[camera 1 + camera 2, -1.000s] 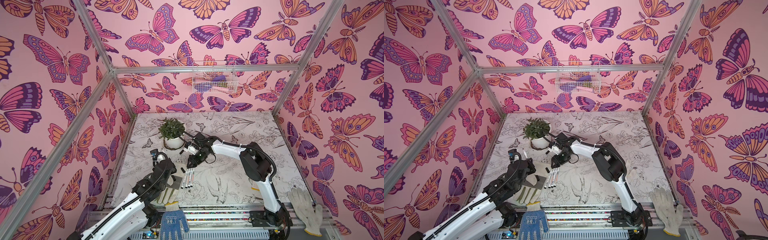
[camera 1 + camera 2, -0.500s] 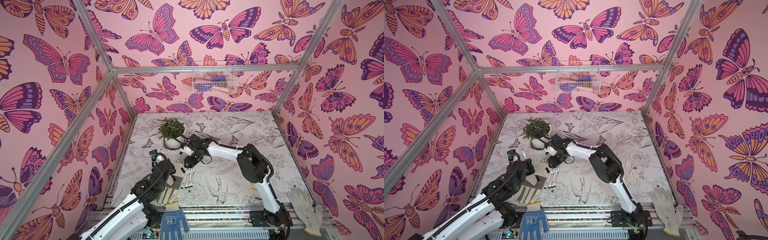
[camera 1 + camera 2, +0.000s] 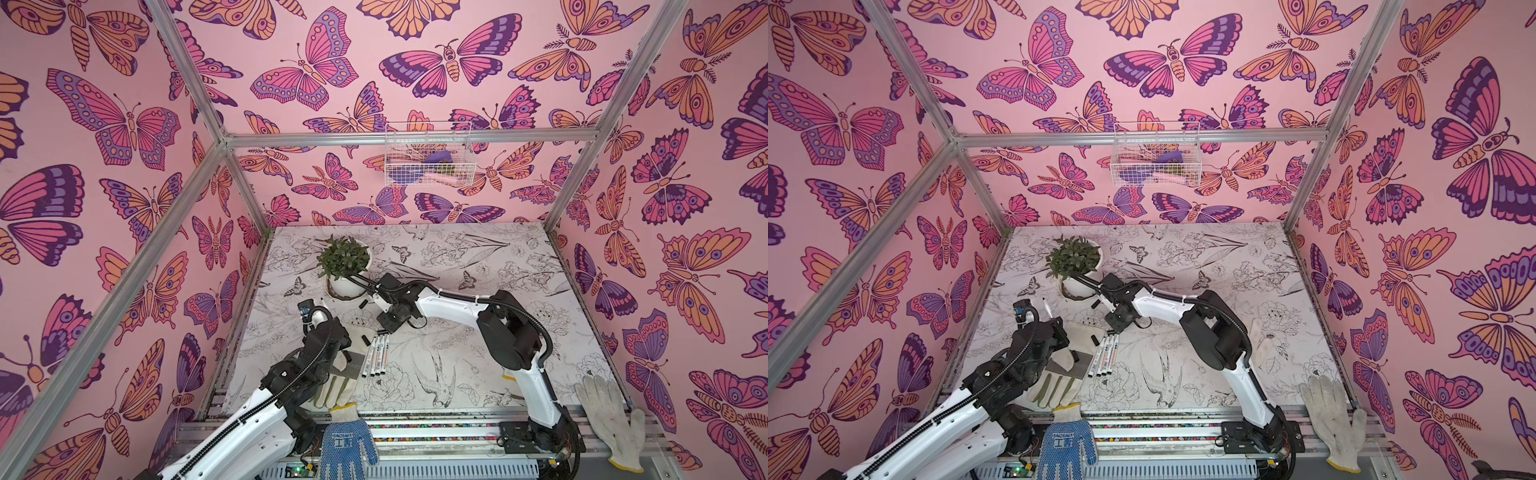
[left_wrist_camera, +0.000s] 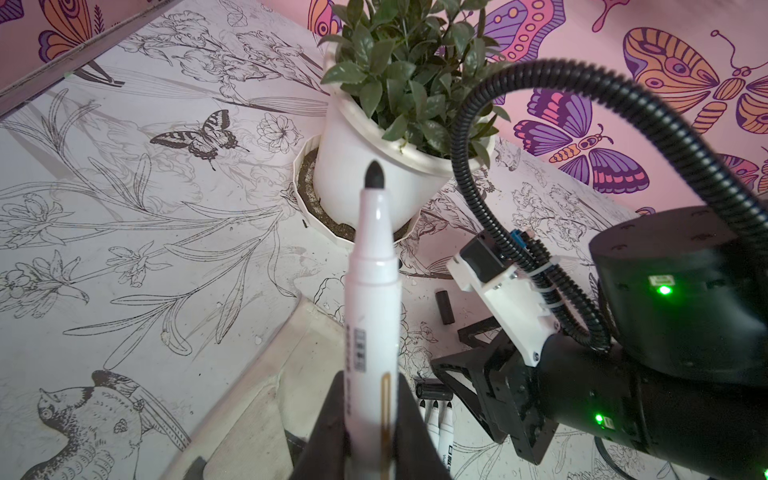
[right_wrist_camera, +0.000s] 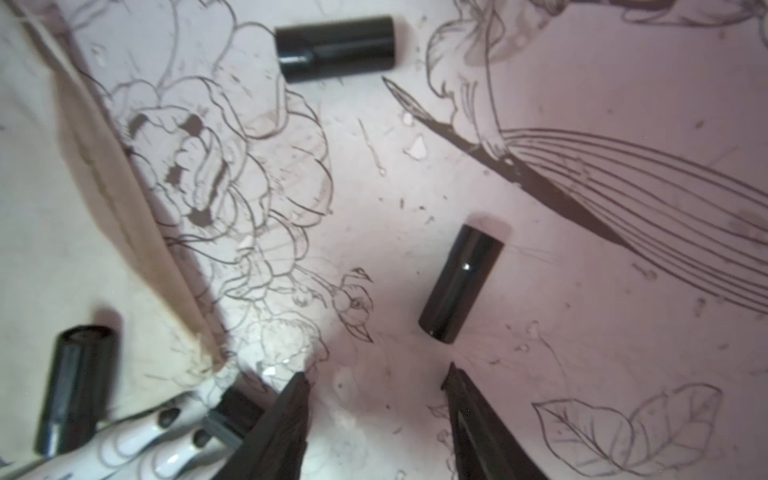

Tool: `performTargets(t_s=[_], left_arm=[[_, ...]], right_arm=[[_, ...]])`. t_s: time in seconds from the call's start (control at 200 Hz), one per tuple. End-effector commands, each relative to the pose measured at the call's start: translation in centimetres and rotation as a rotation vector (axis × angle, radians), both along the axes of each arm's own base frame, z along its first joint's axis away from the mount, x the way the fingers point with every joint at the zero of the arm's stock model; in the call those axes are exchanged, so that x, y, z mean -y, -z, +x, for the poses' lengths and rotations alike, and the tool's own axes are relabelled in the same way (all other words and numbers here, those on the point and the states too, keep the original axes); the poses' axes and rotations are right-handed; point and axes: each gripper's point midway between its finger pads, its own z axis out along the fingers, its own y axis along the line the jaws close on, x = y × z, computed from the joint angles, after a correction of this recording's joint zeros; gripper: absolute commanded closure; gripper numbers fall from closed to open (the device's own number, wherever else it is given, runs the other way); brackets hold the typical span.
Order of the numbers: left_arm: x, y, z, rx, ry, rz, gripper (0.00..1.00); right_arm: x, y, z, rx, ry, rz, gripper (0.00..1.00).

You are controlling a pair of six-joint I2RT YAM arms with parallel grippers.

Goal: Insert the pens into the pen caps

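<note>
White plastic is seen in the pen (image 4: 373,291) clamped between the closed jaws of the left gripper (image 4: 370,376), its dark tip bare and aimed toward the pot (image 4: 415,183). The gripper is raised above a cream glove (image 3: 354,332), on which one cap (image 3: 365,340) is laid. Just right of the glove, four pens (image 3: 376,355) are lined side by side on the table (image 3: 478,257). Beyond their tips, the right gripper (image 5: 376,374) is held low with jaws parted and empty. A second cap (image 5: 459,282) is found just ahead of its fingertips, untouched, and a third cap (image 5: 334,48) is seen farther off.
</note>
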Motion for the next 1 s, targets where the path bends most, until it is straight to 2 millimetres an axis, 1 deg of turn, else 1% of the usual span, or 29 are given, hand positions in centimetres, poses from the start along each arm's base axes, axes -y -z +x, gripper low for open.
performTargets(t_s=[0.0,0.05,0.085,0.2,0.31,0.451,0.556,0.651,0.991], left_arm=[[-0.4,-0.3,0.0,-0.004,-0.013,0.023,1.0],[-0.4,-0.3,0.0,-0.006,-0.013,0.021,1.0],[-0.3,-0.2,0.0,-0.008,-0.012,0.019,1.0],[-0.1,-0.1,0.1,-0.015,-0.004,0.027,1.0],[0.0,0.0,0.1,-0.02,-0.002,0.028,1.0],[-0.1,0.1,0.1,-0.021,-0.001,0.031,1.0],[0.0,0.2,0.1,-0.024,-0.002,0.028,1.0],[-0.1,0.3,0.0,-0.024,-0.004,0.027,1.0],[-0.2,0.1,0.1,-0.017,-0.011,0.021,1.0]], right_arm=[[2.4,-0.2,-0.1,0.003,0.024,-0.067,0.44],[2.4,-0.9,-0.1,0.014,0.02,-0.044,0.44],[2.1,-1.7,0.0,0.026,0.017,-0.018,0.44],[1.6,-3.4,-0.6,0.023,-0.012,0.054,0.44],[1.1,-3.8,-2.0,-0.031,-0.05,0.103,0.44],[0.7,-3.1,-3.7,-0.098,-0.084,0.137,0.44],[0.4,-2.3,-4.3,-0.134,-0.092,0.147,0.44],[0.1,-1.9,-4.3,-0.145,-0.092,0.142,0.45],[1.0,0.2,-3.3,-0.129,-0.044,0.059,0.46]])
